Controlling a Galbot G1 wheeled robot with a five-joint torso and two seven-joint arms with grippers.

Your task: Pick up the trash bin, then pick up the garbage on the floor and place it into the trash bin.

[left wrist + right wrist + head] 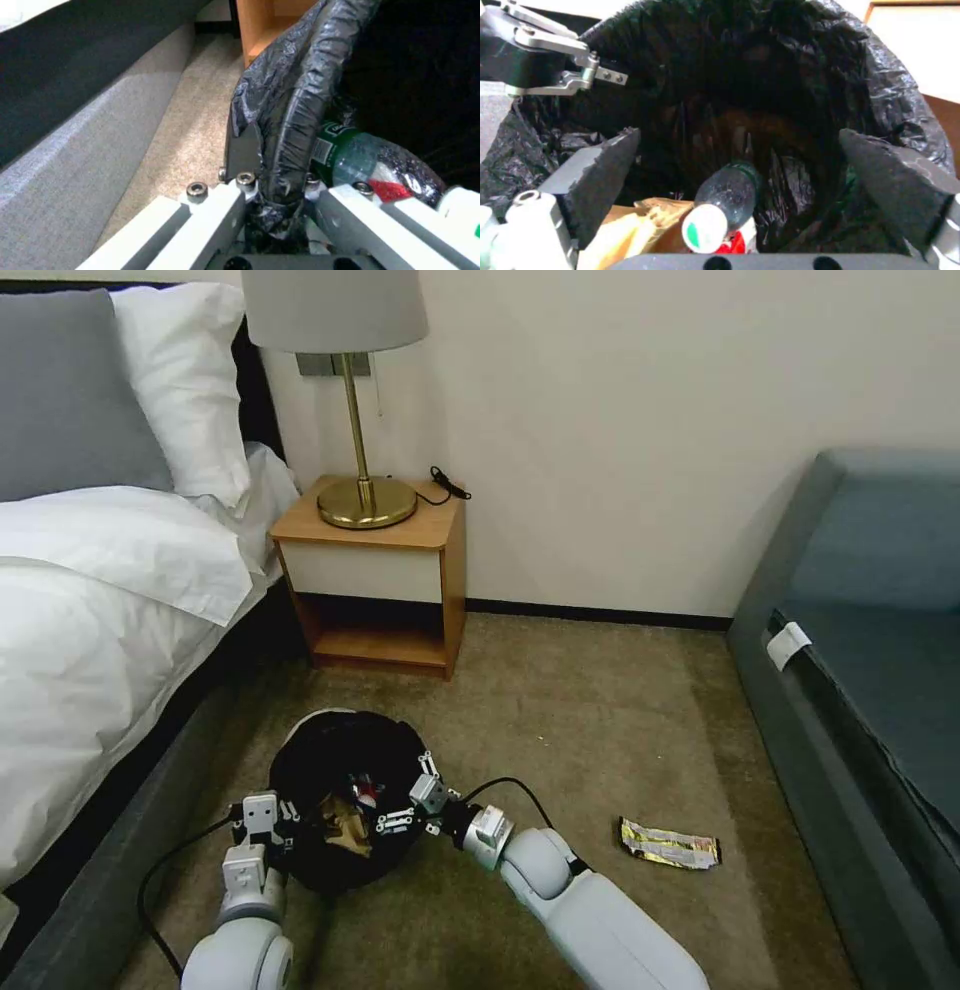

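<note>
On the far left, a bed (100, 600) runs along the carpet (600, 720), with a wooden nightstand (375, 570) carrying a brass lamp (355, 400) at about twelve o'clock from the trash bin (345, 800). The left gripper (262, 832) sits at the bin's eight o'clock, pinched tight on its bag-lined rim (285, 123), one finger inside and one outside. In the bin lie a brown paper bag (345, 823), a red packet (365, 792) and a clear bottle with a green label (365, 161). The right gripper (412, 800) hangs over the bin's opening at four o'clock, its jaws spread wide with nothing between them. Farther right, at three o'clock from the bin and well apart, a gold-white wrapper (670, 845) lies flat on the carpet, near a grey sofa (870, 670).
</note>
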